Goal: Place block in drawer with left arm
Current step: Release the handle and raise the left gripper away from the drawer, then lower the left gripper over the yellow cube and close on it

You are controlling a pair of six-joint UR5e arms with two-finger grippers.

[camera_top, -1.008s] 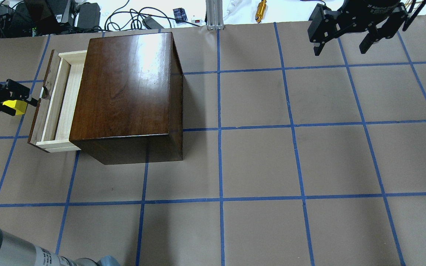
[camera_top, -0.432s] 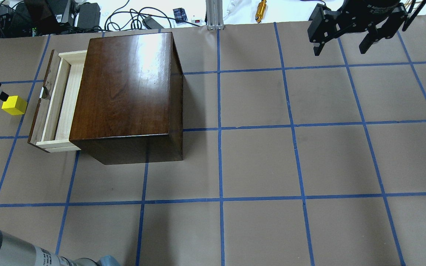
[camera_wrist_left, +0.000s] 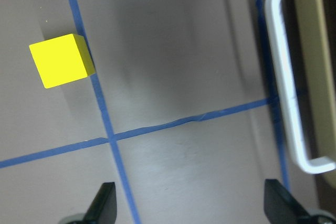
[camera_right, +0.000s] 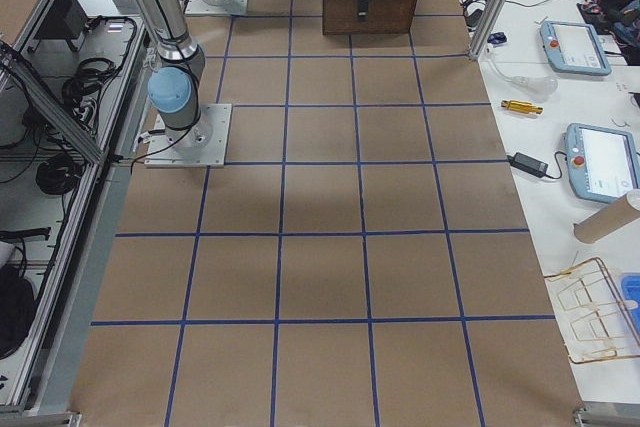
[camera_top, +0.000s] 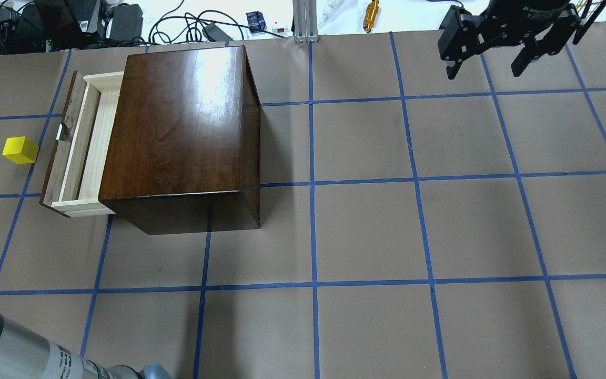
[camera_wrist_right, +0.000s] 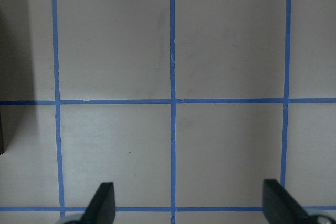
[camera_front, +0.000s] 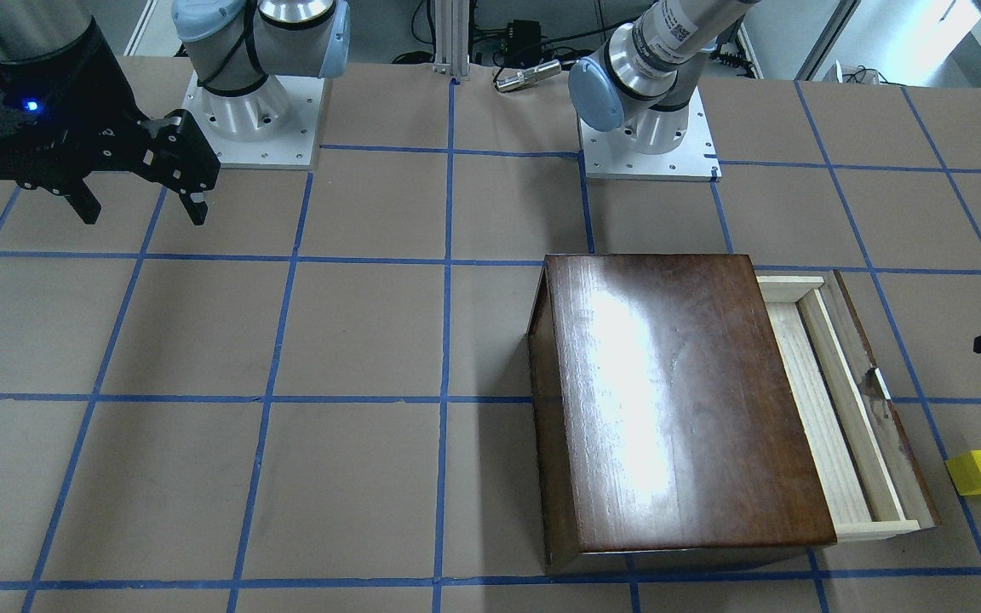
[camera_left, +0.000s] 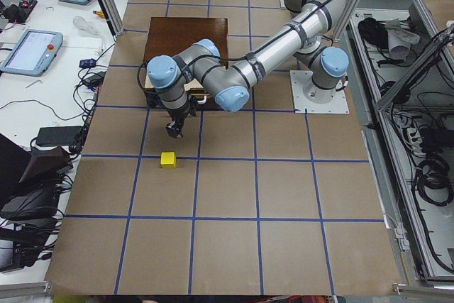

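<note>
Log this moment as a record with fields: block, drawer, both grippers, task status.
block: on the table, outside the drawer, near its front panel, not held
drawer: pulled out of the cabinet; visible part bare
left gripper: open, empty, raised off to one side of the block
right gripper: open, empty, far from the cabinet
task status: block not yet in drawer

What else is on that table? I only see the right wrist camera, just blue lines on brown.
Observer: A yellow block sits on the table beside a wooden cabinet with its drawer pulled out.
Operator: Is the block being held?
Observer: No. The left hand is open and the block lies clear of it.
Operator: Anything inside the drawer?
Observer: Its visible part shows only bare pale wood.
</note>
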